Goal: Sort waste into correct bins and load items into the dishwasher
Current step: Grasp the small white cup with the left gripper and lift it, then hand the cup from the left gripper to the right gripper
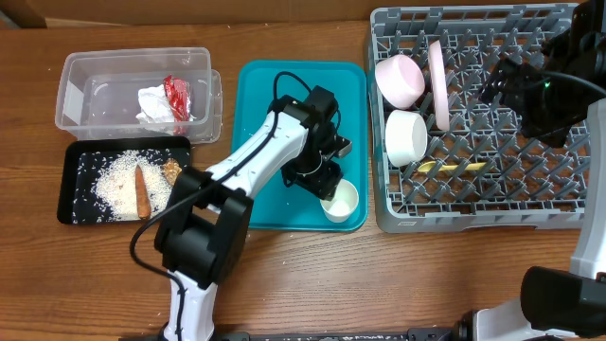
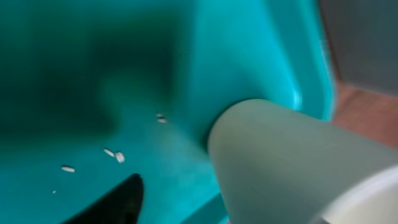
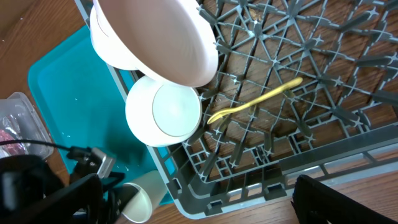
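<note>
Inside grey rack (image 1: 473, 220), yellow spoon (image 1: 453, 168) lying left-right

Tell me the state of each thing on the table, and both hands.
small white cup, on teal tray, not racked.
round plate, on edge in dish rack.
pink bowl, on its side in rack.
white bowl, on its side in rack.
yellow spoon, flat in rack.
clear tub, holds napkin and red wrapper.
black tray, holds rice, carrot stick, food lump.
left hand, at cup, grip unclear.
right hand, above rack, unclear.
</note>
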Controlling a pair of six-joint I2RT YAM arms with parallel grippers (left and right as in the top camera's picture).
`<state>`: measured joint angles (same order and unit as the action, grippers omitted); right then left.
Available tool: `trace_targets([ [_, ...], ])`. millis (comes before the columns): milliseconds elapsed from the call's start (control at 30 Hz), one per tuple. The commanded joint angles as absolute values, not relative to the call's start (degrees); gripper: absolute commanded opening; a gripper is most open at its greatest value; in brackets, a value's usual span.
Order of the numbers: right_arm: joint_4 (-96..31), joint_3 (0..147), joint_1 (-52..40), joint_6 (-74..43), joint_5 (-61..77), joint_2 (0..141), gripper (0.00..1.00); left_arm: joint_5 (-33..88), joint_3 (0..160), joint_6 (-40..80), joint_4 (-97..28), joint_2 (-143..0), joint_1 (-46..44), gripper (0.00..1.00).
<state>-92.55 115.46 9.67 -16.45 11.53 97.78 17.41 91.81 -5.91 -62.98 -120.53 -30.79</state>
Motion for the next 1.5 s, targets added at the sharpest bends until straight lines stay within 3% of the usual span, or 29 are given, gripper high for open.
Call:
trace_targets([
  [0,-92.1,116.3,9.8,-16.0,10.9,97.5,1.0,15.9,91.5,-5.5,-62.7,-122.9,-30.6,0.04],
  [200,-92.2,116.3,9.8,-16.0,11.2,97.5,1.0,16.9,98.1,-3.4,-68.9,-122.8,-28.7,0.04],
  [300,-92.2,116.3,9.1,-16.0,14.6,97.5,0.99,24.2,106.8,-4.3,-76.0,-122.7,-25.2,0.04],
  [567,-82.7,115.1,-3.1,-13.0,28.0,97.5,0.99,67.3,120.6,-10.5,-83.5,-122.7,-9.6,0.04],
  [700,-70.5,114.5,-11.4,-13.0,34.9,97.8,0.99,77.5,120.6,-11.9,-86.6,-122.7,-4.8,0.04],
  [933,-55.0,114.4,-16.9,-8.3,46.2,99.0,0.99,82.5,120.6,-10.0,-96.8,-122.3,-3.4,0.04],
  [1067,-54.5,114.4,-16.9,-5.8,49.6,99.8,0.96,90.2,120.6,-10.1,-96.8,-120.4,-3.4,0.04],
  [1467,-51.8,114.4,-18.7,0.5,55.3,102.9,0.9,90.6,120.6,-4.7,-96.8,-112.1,-3.4,0.04],
])
